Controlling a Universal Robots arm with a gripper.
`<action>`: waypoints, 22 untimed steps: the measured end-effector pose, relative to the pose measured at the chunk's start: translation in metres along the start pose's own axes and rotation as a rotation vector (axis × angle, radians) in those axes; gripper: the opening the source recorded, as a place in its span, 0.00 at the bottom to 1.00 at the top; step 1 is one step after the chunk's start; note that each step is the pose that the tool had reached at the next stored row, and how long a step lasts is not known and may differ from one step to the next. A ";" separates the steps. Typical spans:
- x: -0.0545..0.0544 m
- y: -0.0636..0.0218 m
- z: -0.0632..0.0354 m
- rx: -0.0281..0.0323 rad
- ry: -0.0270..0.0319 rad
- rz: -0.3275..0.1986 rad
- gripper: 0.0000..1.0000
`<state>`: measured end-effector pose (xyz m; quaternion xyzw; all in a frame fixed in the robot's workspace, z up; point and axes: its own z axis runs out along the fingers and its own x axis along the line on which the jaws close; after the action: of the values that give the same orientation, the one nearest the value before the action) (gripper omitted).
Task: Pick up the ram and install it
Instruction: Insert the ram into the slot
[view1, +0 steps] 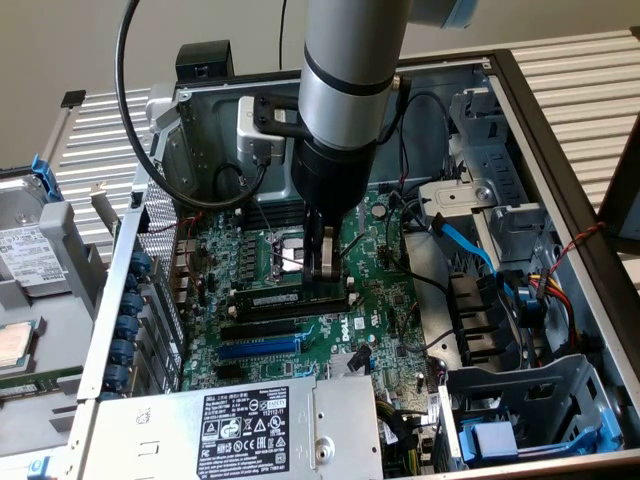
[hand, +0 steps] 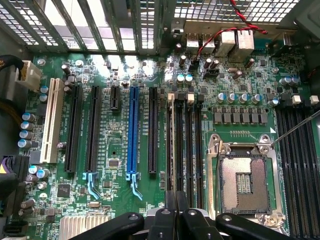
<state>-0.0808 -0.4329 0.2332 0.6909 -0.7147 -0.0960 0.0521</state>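
Fingers (hand: 181, 205) of the tool (view1: 322, 272) are drawn close together down inside the open computer case (view1: 560, 180), and from where I stand they look to be pinching the thin top edge of the ram (view1: 285, 298) near one of its ends. The ram stands on edge in a memory slot on the green motherboard (view1: 385, 310), just beside the open processor socket (view1: 285, 255), on the side towards the expansion slots. In the wrist view the tool (hand: 175, 200) sits at one end of the ram (hand: 171, 145), which runs away from it as a narrow strip, with empty black memory slots (hand: 192, 150) alongside and the processor socket (hand: 245, 182) past those. Further off on the motherboard (hand: 110, 165) is the blue expansion slot (hand: 133, 130), which in the exterior view (view1: 258, 348) lies between the ram and the grey power supply (view1: 240, 430). A blue cable (view1: 465, 240) trails across the drive bays on the exterior view's right.
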 end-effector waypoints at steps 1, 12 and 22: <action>0.000 0.0000 0.0000 0.0000 0.0000 0.000 0.12; 0.000 0.0000 0.0000 0.0003 -0.0012 0.006 0.12; 0.000 -0.0001 -0.0010 -0.0076 0.0045 0.008 0.12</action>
<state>-0.0805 -0.4329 0.2342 0.6881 -0.7169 -0.0969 0.0568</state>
